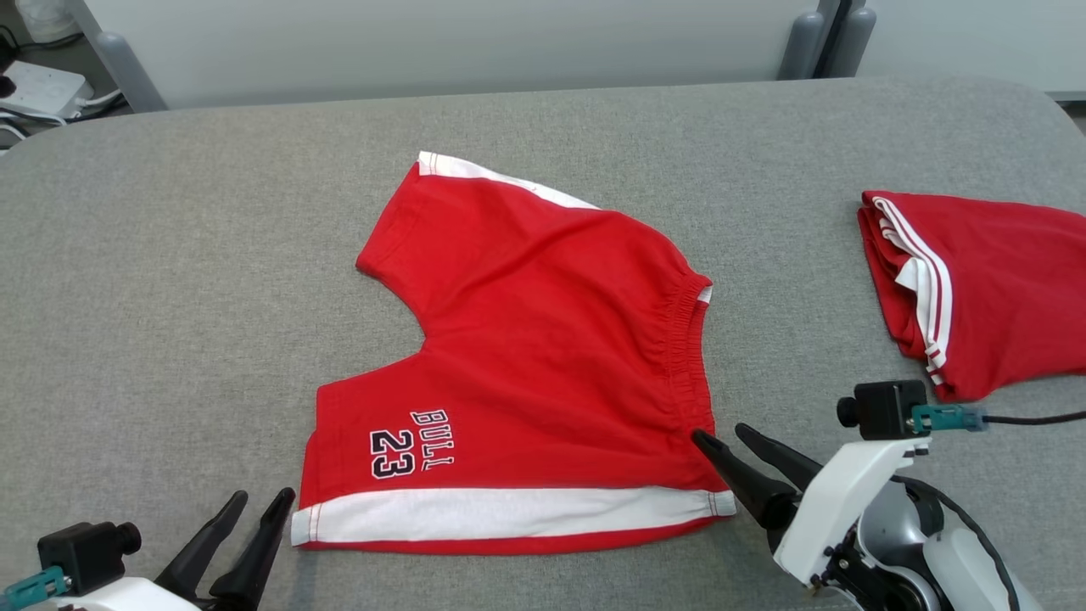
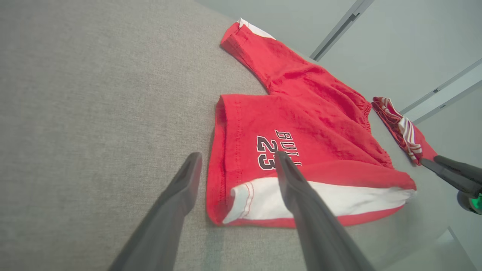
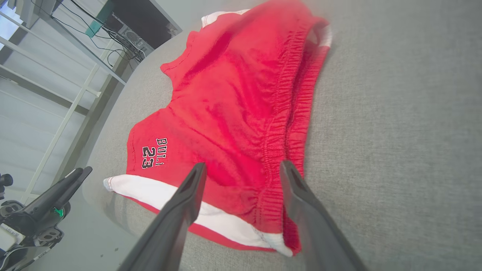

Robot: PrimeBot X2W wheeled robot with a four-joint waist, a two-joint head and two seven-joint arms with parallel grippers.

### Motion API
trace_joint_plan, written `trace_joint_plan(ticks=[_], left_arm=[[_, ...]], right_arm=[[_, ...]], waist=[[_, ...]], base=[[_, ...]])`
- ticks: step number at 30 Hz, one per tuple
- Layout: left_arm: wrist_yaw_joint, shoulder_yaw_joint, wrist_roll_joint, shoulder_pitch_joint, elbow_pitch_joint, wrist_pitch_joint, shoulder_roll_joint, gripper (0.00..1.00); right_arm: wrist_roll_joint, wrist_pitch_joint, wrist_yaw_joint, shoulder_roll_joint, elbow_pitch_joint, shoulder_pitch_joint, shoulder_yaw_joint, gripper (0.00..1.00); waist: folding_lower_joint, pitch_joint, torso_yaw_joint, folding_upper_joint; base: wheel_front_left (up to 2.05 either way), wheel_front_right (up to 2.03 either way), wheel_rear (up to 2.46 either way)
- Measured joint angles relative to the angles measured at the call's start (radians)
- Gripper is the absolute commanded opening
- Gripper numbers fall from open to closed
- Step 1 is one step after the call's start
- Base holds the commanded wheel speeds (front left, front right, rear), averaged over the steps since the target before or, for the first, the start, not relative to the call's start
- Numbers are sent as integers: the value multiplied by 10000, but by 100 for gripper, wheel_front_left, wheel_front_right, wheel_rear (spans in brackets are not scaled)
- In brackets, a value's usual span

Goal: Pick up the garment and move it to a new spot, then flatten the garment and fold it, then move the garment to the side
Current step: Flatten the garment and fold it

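The garment (image 1: 543, 356) is a pair of red shorts with white side bands and "BULL 23" printed on one leg. It lies spread on the grey table (image 1: 170, 255), waistband to the right. My left gripper (image 1: 265, 495) stands open just off the lower left hem corner, touching nothing. In the left wrist view, the left gripper (image 2: 238, 155) hovers above that corner of the garment (image 2: 301, 124). My right gripper (image 1: 719, 432) is open at the lower waistband corner. The right wrist view has the right gripper (image 3: 243, 165) over the garment (image 3: 233, 105), with nothing between its fingers.
A second red garment (image 1: 993, 288) with white stripes lies folded at the table's right edge. Grey partition panels stand behind the table. A power strip and cables (image 1: 42, 89) sit at the far left. Bare cloth surface lies left of the shorts.
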Motion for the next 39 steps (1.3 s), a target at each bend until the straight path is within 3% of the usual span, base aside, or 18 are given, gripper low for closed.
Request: trace_joint_plan(ticks=[7, 22, 39], left_arm=[[0, 890, 533, 8, 148, 0, -263, 100], [0, 3802, 2838, 877, -297, -2, -1672, 100], [0, 4675, 3848, 1253, -610, -2, -2253, 100]], right_arm=[[-623, -378, 0, -21, -180, 286, -443, 100], [-3296, -4259, 0, 539, 105, 466, -1371, 100], [-4460, -5294, 0, 924, 838, 465, -1409, 100]], waist=[[0, -230, 25, 0], [0, -796, -68, 0], [0, -982, -34, 0]], base=[[0, 0, 0], [0, 0, 0], [0, 0, 0]])
